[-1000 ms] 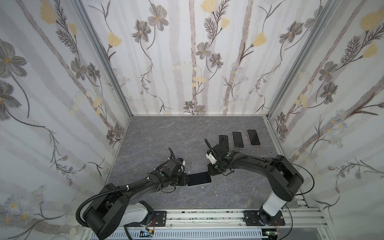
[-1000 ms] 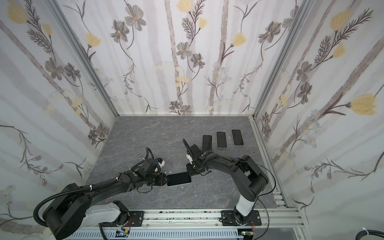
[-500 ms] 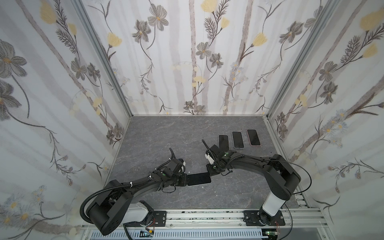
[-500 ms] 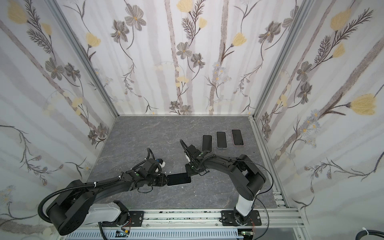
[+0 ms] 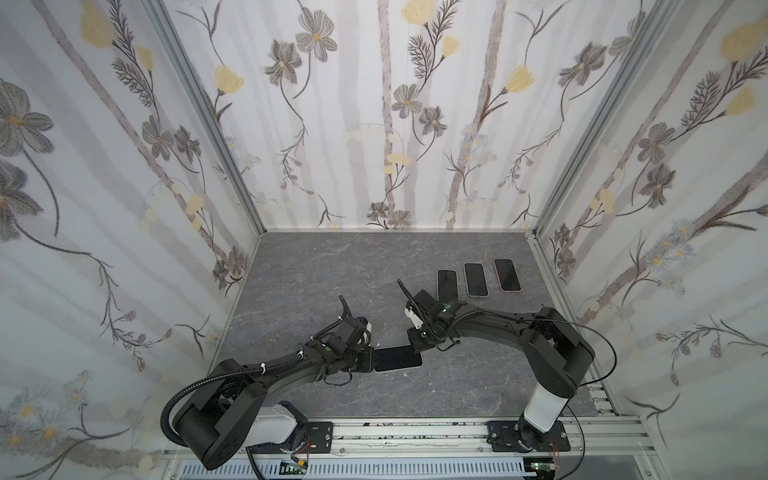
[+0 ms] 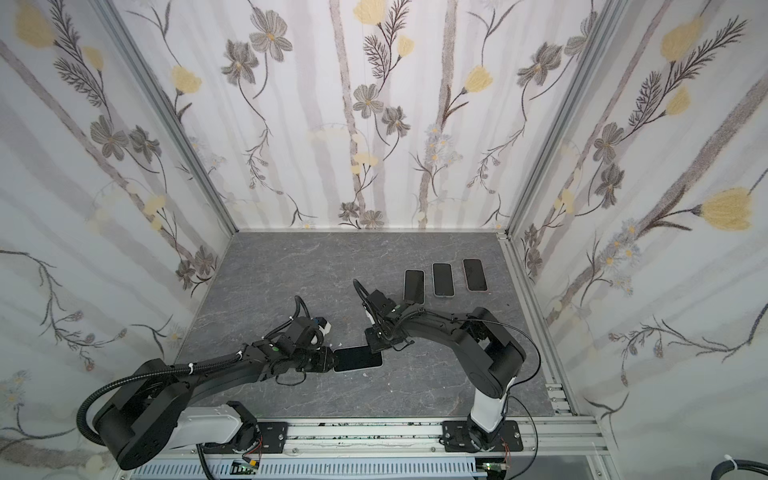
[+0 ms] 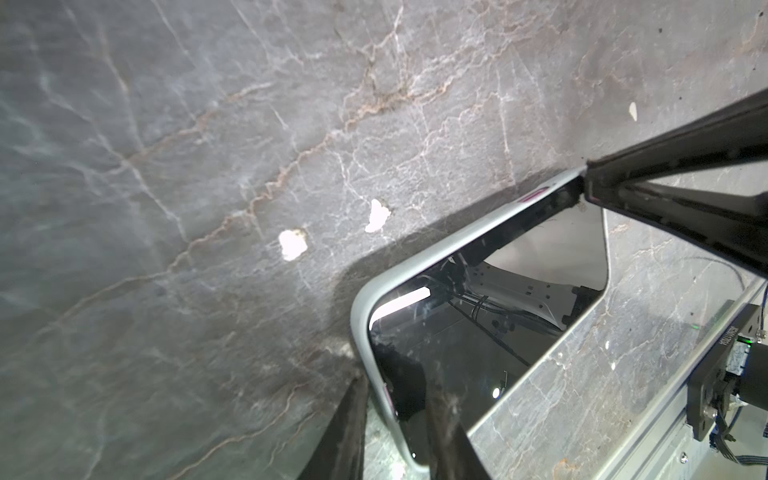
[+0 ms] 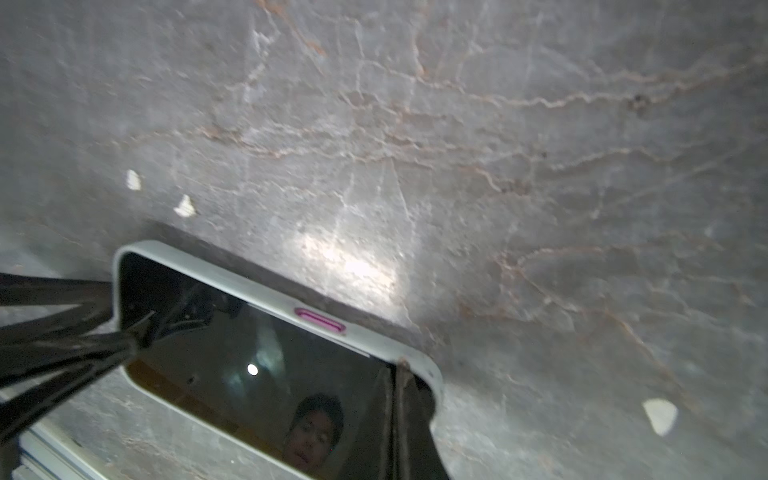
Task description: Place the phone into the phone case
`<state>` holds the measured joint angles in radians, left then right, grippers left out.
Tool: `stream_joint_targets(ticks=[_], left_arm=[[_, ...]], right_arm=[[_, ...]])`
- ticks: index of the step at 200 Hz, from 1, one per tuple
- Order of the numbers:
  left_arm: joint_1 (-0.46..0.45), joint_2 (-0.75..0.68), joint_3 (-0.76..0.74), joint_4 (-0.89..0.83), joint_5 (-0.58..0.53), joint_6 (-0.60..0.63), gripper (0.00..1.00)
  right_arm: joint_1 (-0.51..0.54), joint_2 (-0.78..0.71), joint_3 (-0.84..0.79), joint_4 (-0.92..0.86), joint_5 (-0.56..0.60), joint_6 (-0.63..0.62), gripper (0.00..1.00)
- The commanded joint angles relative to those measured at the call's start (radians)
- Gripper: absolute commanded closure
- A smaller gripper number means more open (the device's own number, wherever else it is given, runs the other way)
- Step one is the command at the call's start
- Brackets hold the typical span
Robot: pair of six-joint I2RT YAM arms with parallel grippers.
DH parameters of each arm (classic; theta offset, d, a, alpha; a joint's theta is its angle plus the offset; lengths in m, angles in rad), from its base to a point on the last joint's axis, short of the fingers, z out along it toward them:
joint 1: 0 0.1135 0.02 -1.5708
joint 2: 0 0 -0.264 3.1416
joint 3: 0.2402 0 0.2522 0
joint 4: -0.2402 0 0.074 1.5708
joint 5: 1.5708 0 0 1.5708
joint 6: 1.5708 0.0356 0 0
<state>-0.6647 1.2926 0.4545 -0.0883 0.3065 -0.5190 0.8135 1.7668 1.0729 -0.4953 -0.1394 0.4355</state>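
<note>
Near the front edge of the grey marbled worktop (image 5: 478,386), centre: black-screened, pink-edged phone (image 5: 398,358) lies flat in the pale grey rubbery phone case (image 8: 232,286), long axis parallel to that edge. L gripper (image 7: 392,436) straddles the case's left short end, one finger outside the rim, one on the glass. It's prob. pinching the rim, but the view is poor. R gripper (image 7: 598,185), jaws pressed together, bears its tip on the phone's far right corner. Next: both arms up and away. Far right corner: three spare dark phones (image 5: 476,279).
</note>
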Motion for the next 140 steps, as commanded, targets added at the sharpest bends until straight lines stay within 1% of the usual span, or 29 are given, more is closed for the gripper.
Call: stream_joint_targets(ticks=[1, 9, 12, 19, 40, 48, 59, 68, 88, 94, 101, 106, 116, 128, 129, 132, 133, 140], left_arm=[[0.001, -0.015, 0.016, -0.012, -0.023, 0.009, 0.73], [0.001, -0.025, 0.023, -0.020, -0.032, 0.010, 0.73], [0.001, -0.029, 0.025, -0.020, -0.034, 0.010, 0.73], [0.001, -0.030, 0.030, -0.022, -0.043, 0.010, 0.73], [0.000, -0.113, 0.051, -0.025, -0.075, 0.018, 0.73], [0.001, -0.142, 0.062, -0.027, -0.090, 0.025, 0.70], [0.002, -0.187, 0.078, -0.035, -0.124, 0.032, 0.67], [0.002, -0.225, 0.090, -0.039, -0.150, 0.045, 0.65], [0.001, -0.329, 0.096, -0.032, -0.198, 0.076, 0.59], [0.002, -0.360, 0.095, -0.025, -0.209, 0.093, 0.57], [0.002, -0.402, 0.091, -0.020, -0.221, 0.111, 0.52], [0.002, -0.430, 0.091, -0.016, -0.227, 0.130, 0.49], [0.002, -0.485, 0.089, -0.015, -0.241, 0.171, 0.44], [0.002, -0.547, 0.085, -0.014, -0.255, 0.236, 0.31], [0.002, -0.554, 0.085, -0.014, -0.255, 0.242, 0.30], [0.001, -0.571, 0.083, -0.012, -0.259, 0.258, 0.28], [0.002, -0.576, 0.083, -0.012, -0.260, 0.261, 0.27], [0.002, -0.613, 0.074, -0.007, -0.266, 0.301, 0.21]], right_arm=[[0.000, -0.035, 0.030, -0.098, 0.043, -0.026, 0.91], [0.000, -0.055, 0.041, -0.094, 0.038, -0.042, 0.91], [0.026, -0.061, 0.045, -0.093, 0.039, -0.050, 0.90], [0.033, -0.082, 0.055, -0.085, 0.039, -0.069, 0.88], [0.048, -0.137, 0.084, -0.067, 0.047, -0.161, 0.84], [0.052, -0.154, 0.104, -0.067, 0.054, -0.205, 0.82], [0.063, -0.165, 0.135, -0.070, 0.079, -0.266, 0.73], [0.073, -0.213, 0.158, -0.066, 0.108, -0.320, 0.66], [0.085, -0.276, 0.160, 0.003, 0.106, -0.456, 0.51], [0.085, -0.294, 0.149, 0.030, 0.099, -0.496, 0.41], [0.085, -0.310, 0.132, 0.061, 0.091, -0.544, 0.31], [0.087, -0.320, 0.119, 0.081, 0.088, -0.576, 0.26], [0.086, -0.331, 0.095, 0.107, 0.063, -0.659, 0.21], [0.087, -0.343, 0.061, 0.129, 0.024, -0.763, 0.15], [0.087, -0.344, 0.059, 0.132, 0.021, -0.769, 0.14], [0.088, -0.348, 0.048, 0.140, 0.017, -0.789, 0.03], [0.088, -0.349, 0.044, 0.144, 0.016, -0.795, 0.02], [0.088, -0.357, 0.018, 0.165, -0.010, -0.851, 0.00]])
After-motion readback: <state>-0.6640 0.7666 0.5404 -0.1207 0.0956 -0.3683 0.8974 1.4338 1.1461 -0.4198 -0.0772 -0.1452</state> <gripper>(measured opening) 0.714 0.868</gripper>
